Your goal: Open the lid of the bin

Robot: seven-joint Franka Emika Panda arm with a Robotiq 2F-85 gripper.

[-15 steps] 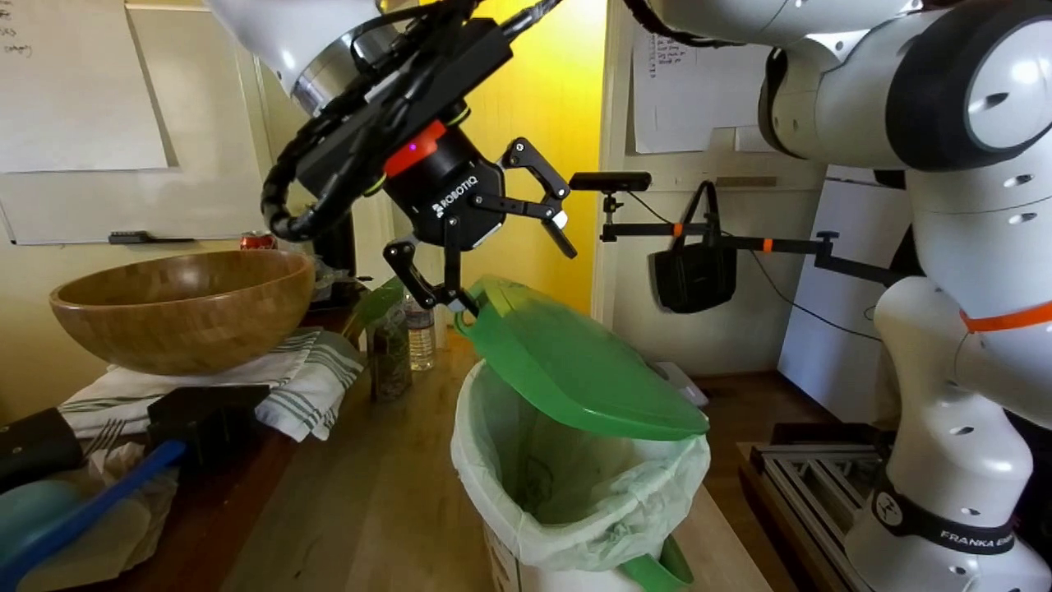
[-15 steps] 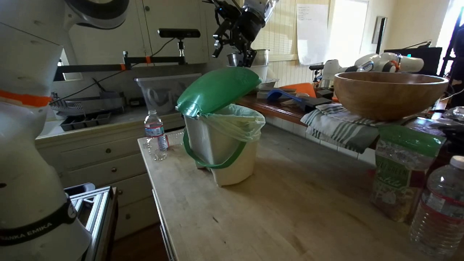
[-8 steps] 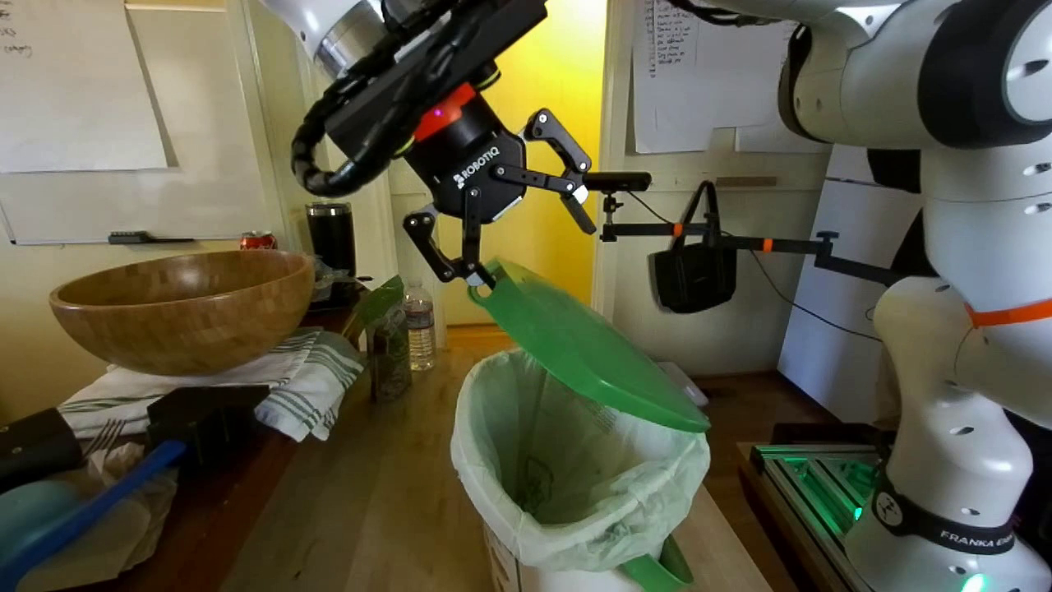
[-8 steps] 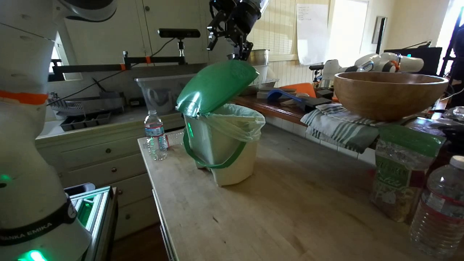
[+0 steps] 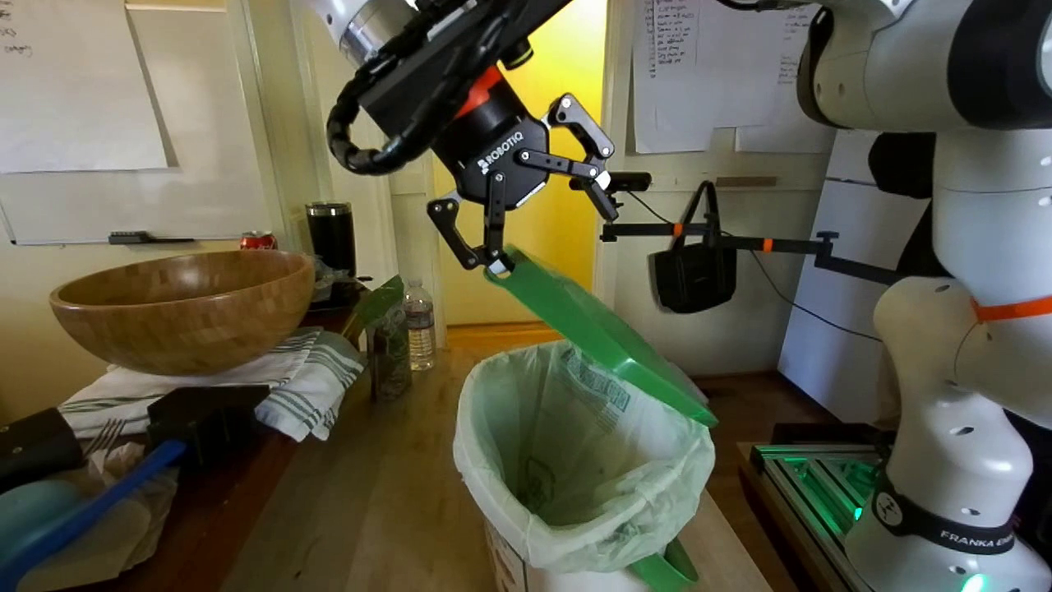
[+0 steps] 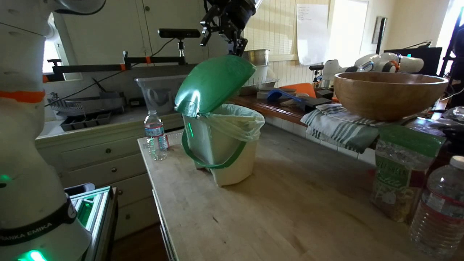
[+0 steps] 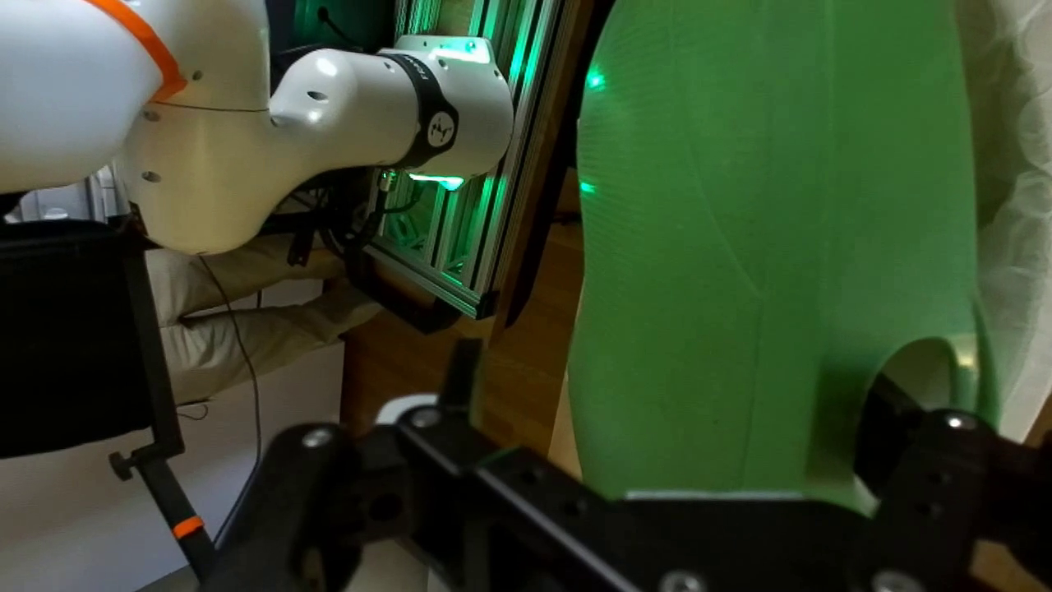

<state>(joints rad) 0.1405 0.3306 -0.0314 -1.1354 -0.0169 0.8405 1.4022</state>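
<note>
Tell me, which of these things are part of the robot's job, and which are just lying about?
Part of the job:
bright green, rounded plastic lid
small white plastic bin
black two-fingered gripper

Just lying about:
wide, round brown wooden bowl
white cloth towel with dark stripes
clear plastic water bottles

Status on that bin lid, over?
Hand open, one finger in the loop of the green lid. Lid tilted partway up, white bin partly uncovered. Nothing seen blocking the lid.
</note>
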